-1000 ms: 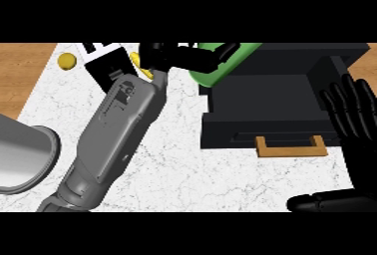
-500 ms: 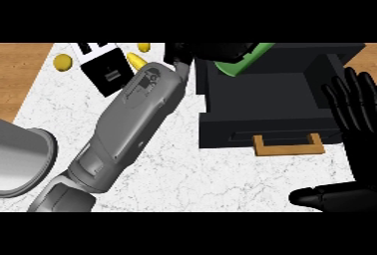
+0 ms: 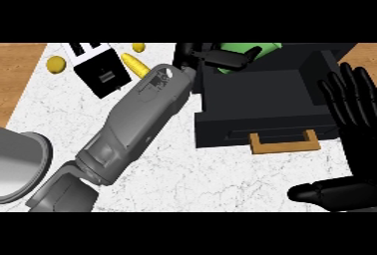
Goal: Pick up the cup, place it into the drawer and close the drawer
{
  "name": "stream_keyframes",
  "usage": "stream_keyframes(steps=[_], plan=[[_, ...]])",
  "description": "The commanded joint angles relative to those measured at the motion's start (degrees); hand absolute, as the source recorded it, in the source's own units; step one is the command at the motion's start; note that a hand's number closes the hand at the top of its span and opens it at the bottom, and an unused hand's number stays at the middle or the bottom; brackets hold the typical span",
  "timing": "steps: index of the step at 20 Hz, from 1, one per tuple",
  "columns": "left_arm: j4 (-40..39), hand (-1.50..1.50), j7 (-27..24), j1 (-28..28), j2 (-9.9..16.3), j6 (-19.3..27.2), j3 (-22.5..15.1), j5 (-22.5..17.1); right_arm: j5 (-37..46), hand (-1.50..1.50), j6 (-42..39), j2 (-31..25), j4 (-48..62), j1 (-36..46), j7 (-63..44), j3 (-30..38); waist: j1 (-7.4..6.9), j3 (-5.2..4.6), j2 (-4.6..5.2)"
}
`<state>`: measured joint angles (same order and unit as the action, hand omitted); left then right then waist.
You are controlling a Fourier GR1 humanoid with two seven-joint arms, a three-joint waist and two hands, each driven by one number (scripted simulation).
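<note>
The green cup [image 3: 249,54] is held in my left hand [image 3: 208,56], whose fingers curl round it and hide part of it. It hangs over the back left part of the open black drawer [image 3: 265,97], near the view's top. The drawer's tan handle [image 3: 284,145] faces me. My left forearm crosses the counter diagonally from the lower left. At the right edge my right hand [image 3: 358,124] rests open, fingers up, beside the drawer's right side and apart from it.
A grey round vessel [image 3: 18,164] sits at the left edge. Behind the left forearm lie a black and white box [image 3: 103,74] and small yellow pieces [image 3: 56,63] [image 3: 135,64]. The white marble counter [image 3: 184,179] stretches in front of the drawer.
My left hand has carried the green cup to the right, above the drawer's back left part. The right hand has stayed in place.
</note>
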<state>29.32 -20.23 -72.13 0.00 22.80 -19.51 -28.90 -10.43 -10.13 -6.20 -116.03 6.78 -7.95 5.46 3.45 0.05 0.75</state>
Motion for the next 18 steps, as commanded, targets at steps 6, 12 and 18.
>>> stream_keyframes(steps=[6,12,18], plan=[[-5.4,1.50,-0.1,-3.0,0.0,2.5,-8.7,-5.0,3.2,-1.50,-0.3,2.5,2.7,-0.4,3.8,-3.9,2.34,0.06,0.60],[-6.1,-1.50,2.1,-2.4,0.0,6.8,-16.0,-3.9,-0.7,-1.50,-1.3,0.8,0.3,0.2,1.8,-1.4,3.70,0.09,0.55],[-6.3,-1.50,0.4,-4.6,0.0,5.5,-14.3,-8.2,-2.9,-1.50,-1.6,0.3,2.6,3.4,1.0,-0.1,3.25,0.05,0.95]])
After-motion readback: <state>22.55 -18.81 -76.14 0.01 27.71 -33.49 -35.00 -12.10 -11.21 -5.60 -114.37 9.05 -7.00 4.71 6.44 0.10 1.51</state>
